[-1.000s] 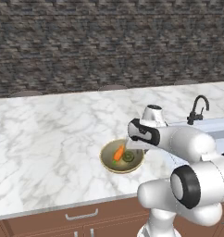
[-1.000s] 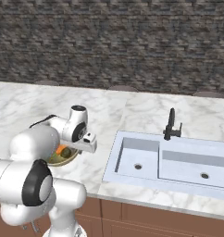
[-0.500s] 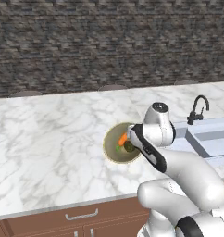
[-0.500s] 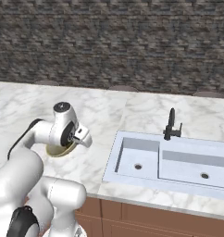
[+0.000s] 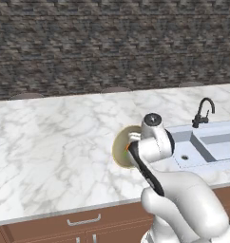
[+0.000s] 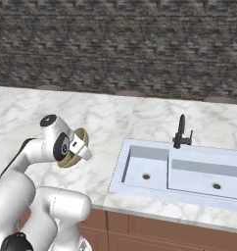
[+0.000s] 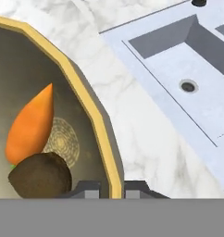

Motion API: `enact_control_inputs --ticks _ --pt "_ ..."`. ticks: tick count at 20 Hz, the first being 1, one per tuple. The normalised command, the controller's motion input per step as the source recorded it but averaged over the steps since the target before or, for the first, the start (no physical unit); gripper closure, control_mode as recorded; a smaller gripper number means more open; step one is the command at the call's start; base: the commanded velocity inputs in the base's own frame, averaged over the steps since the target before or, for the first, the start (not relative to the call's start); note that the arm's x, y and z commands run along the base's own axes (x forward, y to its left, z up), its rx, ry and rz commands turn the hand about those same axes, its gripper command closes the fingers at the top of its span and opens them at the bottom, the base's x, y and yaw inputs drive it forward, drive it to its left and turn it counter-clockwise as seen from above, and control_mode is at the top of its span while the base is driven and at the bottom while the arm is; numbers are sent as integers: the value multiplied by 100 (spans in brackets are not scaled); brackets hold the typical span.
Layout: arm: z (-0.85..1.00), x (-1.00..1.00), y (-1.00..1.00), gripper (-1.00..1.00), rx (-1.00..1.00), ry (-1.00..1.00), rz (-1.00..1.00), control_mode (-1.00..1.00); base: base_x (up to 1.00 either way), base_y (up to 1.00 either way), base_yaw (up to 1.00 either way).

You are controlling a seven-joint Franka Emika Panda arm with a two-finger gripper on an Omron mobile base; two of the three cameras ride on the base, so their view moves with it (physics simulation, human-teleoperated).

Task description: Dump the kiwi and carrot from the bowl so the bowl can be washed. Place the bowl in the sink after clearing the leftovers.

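My gripper (image 7: pixel 111 189) is shut on the rim of the bowl (image 7: pixel 97 125), one fingertip inside the olive-tan edge and one outside. Inside the dark hollow, the orange carrot (image 7: pixel 30 125) lies with the brown kiwi (image 7: pixel 40 176) against its thick end. In the left base view the bowl (image 5: pixel 120 147) stands tipped steeply on edge beside the gripper (image 5: pixel 132 144), just left of the sink (image 5: pixel 207 147). From the right base view the bowl (image 6: pixel 67 161) is partly hidden behind the hand, above the marble counter.
The pale sink (image 7: pixel 178 69) with its round drain lies to the right of the bowl, and a black gooseneck faucet (image 6: pixel 180 131) stands behind the sink (image 6: pixel 150 169). Marble counter (image 5: pixel 50 152) stretches to the left, with a dark stone wall behind it.
The bowl lay flat on the counter a second ago; now the arm has swung and tipped it up steeply on edge, with carrot and kiwi still inside.
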Motion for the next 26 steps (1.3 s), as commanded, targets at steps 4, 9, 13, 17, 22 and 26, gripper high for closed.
enact_control_inputs --ticks 4,9,13,17,22,26 --pt "19 -26 4 100 -18 -19 0 -100 0 0 0" --pt "44 -15 4 100 -18 -12 -8 -100 0 0 0" --pt "0 1 12 100 -24 6 -14 -100 0 0 0" --pt "-2 6 2 100 -15 11 -2 -100 0 0 0" --pt "0 2 9 100 -14 2 0 -100 0 0 0" --pt "-5 5 26 100 -24 8 0 -100 0 0 0"
